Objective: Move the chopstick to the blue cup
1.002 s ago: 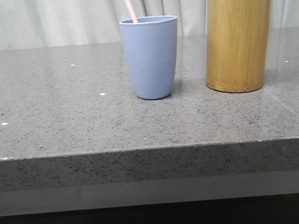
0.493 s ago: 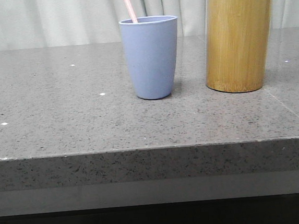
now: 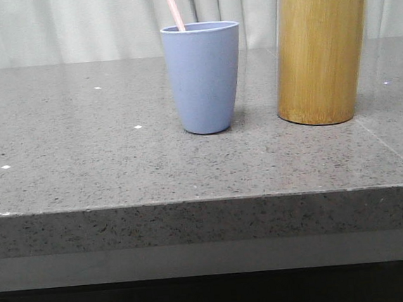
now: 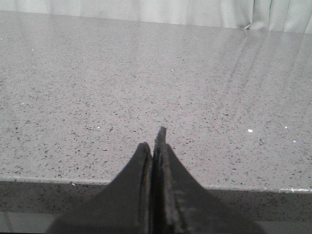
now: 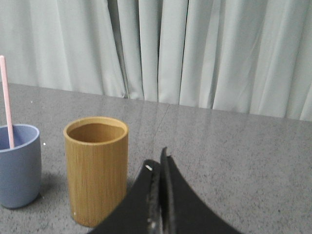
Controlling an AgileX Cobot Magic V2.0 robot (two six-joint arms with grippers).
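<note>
The blue cup (image 3: 203, 76) stands upright mid-table, and a pale pink chopstick (image 3: 173, 6) leans out of it to the left, with only its upper end showing. Both show in the right wrist view too: the cup (image 5: 18, 165) and the chopstick (image 5: 6, 97). The tan bamboo cylinder (image 3: 322, 54) stands to the cup's right, and its inside looks empty in the right wrist view (image 5: 96, 168). My left gripper (image 4: 155, 144) is shut and empty, low over the table's front edge. My right gripper (image 5: 159, 161) is shut and empty, right of the bamboo cylinder. Neither gripper shows in the front view.
The grey speckled stone table (image 3: 82, 154) has its front edge near the camera, and a seam runs along its right side. Pale curtains (image 5: 195, 48) hang behind the table.
</note>
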